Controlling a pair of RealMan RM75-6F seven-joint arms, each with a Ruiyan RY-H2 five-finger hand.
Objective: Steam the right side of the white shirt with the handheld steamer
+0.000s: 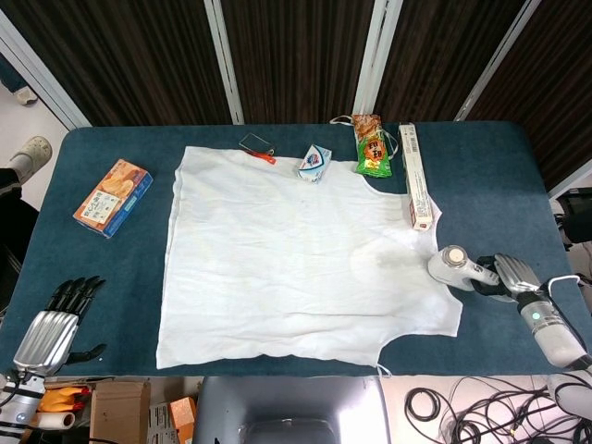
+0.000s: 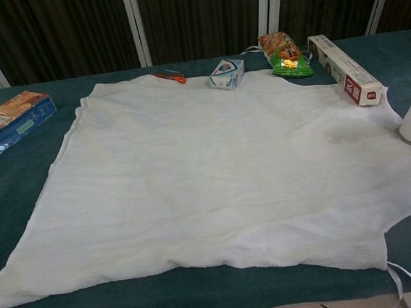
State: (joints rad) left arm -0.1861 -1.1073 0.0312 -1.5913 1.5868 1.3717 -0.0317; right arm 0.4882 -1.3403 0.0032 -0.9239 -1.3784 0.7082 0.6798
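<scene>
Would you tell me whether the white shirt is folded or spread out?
Spread out: the white shirt lies flat in one layer across the table.

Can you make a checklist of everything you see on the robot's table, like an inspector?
Surface: table with dark teal cover.
Job's things: white shirt spread flat; steamer at the shirt's right edge, by the armhole.
Clutter: orange biscuit box left of the shirt; blue-white packet, green snack bag, long box and a small red-handled thing along the far edge.
Hands: right hand holds the steamer handle; left hand over the near left corner, holding nothing.
Cables: white cord by the right arm; black coils on the floor.
Surroundings: dark curtains behind.
</scene>
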